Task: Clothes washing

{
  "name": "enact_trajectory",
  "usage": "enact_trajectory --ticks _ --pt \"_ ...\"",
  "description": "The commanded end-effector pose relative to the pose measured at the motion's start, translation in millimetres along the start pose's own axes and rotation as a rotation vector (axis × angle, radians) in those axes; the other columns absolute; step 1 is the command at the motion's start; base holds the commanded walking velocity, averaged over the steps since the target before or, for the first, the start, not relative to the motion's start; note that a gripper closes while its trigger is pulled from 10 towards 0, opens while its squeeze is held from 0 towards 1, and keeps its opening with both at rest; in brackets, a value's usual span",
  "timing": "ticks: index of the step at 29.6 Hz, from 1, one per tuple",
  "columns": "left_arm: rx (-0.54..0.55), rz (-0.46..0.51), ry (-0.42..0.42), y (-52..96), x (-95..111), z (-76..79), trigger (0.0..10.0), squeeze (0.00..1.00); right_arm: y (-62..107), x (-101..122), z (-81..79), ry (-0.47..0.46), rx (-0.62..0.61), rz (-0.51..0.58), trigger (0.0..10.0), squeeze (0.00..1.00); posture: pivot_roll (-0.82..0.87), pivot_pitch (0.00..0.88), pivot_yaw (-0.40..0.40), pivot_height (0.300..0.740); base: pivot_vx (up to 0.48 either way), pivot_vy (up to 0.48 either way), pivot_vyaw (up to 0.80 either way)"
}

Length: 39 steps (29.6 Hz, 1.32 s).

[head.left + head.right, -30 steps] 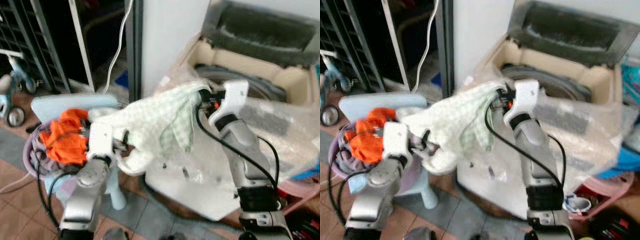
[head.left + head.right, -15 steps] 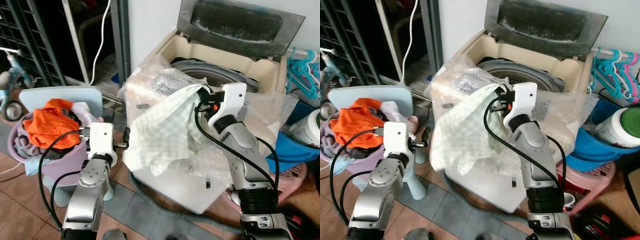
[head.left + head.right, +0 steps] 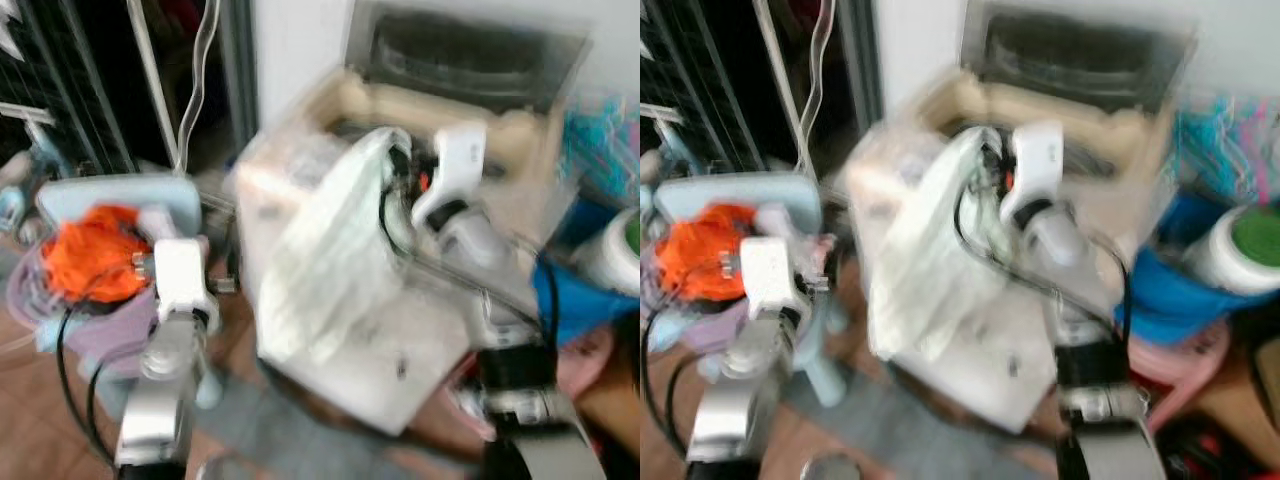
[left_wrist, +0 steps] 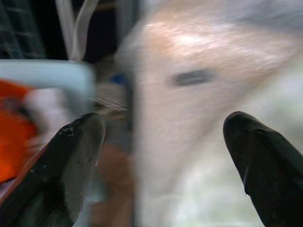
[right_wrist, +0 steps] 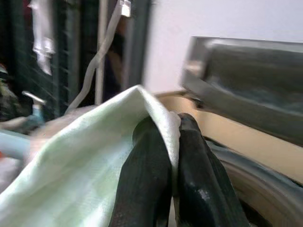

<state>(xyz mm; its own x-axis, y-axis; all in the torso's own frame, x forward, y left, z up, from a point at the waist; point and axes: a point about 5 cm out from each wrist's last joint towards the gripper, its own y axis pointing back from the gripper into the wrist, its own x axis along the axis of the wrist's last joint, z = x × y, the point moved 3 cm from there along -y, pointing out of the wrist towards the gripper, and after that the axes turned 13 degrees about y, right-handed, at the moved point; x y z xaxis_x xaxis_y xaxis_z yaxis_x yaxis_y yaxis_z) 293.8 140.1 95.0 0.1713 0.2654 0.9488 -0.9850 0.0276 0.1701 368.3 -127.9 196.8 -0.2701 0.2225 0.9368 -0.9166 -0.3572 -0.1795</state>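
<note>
Head views, blurred: a pale checked cloth (image 3: 330,260) is held up by the right gripper (image 3: 400,175) at the washer's (image 3: 520,130) front rim, hanging limp down its wrapped front; a laundry basket (image 3: 60,300) sits well aside. Left wrist view: the left gripper (image 4: 161,146) is seen with jaws spread, empty. Right wrist view: jaws are clamped on a folded edge of the cloth. It is judged light, soft, and best pinched at a bunched edge.
</note>
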Motion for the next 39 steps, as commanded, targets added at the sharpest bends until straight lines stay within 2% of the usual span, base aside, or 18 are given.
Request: enact_trajectory --ticks 1,8,15,18,20,26,32,39 --pt "0.015 0.038 -0.009 -1.2 11.7 -6.0 10.0 0.0 -7.9 18.3 0.7 0.015 0.007 0.072 10.0 0.0 0.01 0.0 -0.052 0.74 0.386 0.285 -0.8" --pt "0.007 0.043 0.002 -2.1 12.2 -4.6 10.0 0.0 -14.9 25.1 2.7 0.057 0.039 0.101 10.0 0.0 0.0 0.0 -0.051 0.74 0.376 0.297 -0.61" --pt "-0.003 0.042 0.004 -2.6 11.8 -0.2 10.0 0.0 -26.2 37.1 -4.4 0.087 0.14 0.129 10.0 0.0 0.0 0.0 -0.049 0.74 0.0 0.0 0.0" --pt "-0.004 0.039 0.006 -3.1 11.5 0.1 10.0 0.0 -33.4 46.5 -9.4 0.097 0.204 0.15 10.0 0.0 0.0 0.0 -0.047 0.74 0.0 0.0 0.0" --pt "-0.002 0.036 0.009 -3.2 10.9 0.9 10.0 0.0 -44.4 58.6 -13.1 0.12 0.285 0.169 10.0 0.0 0.0 0.0 -0.049 0.74 0.0 0.0 0.0" --pt "0.01 0.024 0.021 -4.4 9.4 0.3 10.0 0.0 -55.4 72.0 -11.3 0.165 0.315 0.196 10.0 0.0 0.01 0.0 -0.056 0.74 0.0 0.08 0.0" --pt "0.016 0.019 0.02 -2.6 8.1 -1.2 10.0 0.0 -54.3 69.5 -13.1 0.169 0.303 0.205 10.0 0.0 0.01 0.0 -0.053 0.74 0.0 0.48 0.0" --pt "0.026 0.012 -0.002 -1.4 6.7 -4.9 10.0 0.0 -42.1 56.3 -12.0 0.152 0.258 0.191 10.0 0.0 0.01 0.0 -0.042 0.74 0.0 0.48 0.0"
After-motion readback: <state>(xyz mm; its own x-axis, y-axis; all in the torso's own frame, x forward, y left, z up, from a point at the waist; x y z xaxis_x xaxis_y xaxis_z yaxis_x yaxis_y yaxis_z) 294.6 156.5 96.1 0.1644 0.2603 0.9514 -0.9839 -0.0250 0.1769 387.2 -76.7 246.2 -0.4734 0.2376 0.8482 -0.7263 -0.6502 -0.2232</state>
